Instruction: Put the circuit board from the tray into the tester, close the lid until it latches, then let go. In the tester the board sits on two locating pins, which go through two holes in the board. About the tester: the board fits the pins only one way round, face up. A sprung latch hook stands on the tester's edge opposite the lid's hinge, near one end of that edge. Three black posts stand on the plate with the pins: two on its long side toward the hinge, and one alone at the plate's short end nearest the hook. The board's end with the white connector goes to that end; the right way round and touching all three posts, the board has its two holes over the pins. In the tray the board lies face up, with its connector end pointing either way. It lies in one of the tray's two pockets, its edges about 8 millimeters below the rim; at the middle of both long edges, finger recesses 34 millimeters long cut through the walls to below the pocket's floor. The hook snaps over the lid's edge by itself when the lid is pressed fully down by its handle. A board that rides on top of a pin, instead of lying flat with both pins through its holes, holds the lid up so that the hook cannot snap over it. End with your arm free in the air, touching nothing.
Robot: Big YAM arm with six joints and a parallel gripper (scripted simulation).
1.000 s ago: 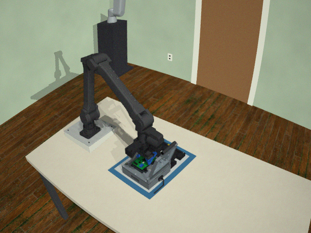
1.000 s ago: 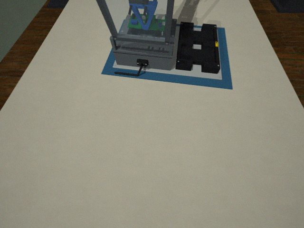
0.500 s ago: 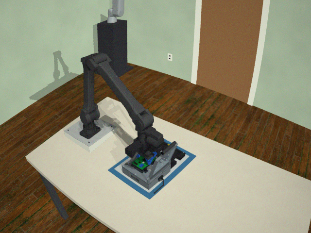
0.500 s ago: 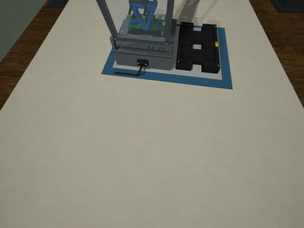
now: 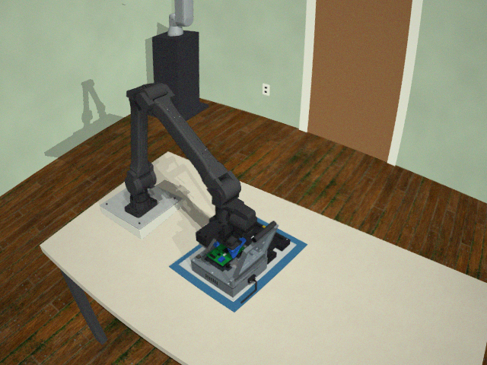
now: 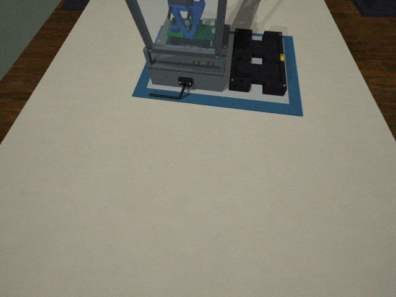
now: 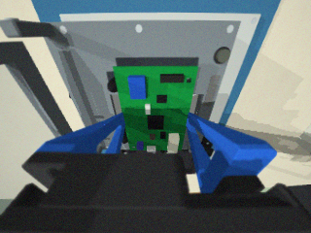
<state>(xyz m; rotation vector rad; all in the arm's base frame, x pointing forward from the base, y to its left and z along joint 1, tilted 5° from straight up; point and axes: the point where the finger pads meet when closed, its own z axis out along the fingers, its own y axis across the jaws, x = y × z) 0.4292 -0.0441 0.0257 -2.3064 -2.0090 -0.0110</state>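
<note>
Seating the board [image 5: 221, 255] [image 6: 206, 33] [image 7: 170, 104], your gripper [image 5: 227, 250] [image 6: 189, 31] [image 7: 155, 116] pinches its edges; align, then lower toward six o'clock, exterior view, into the tester [image 5: 212, 278] [image 6: 204, 81] [image 7: 99, 36].
</note>
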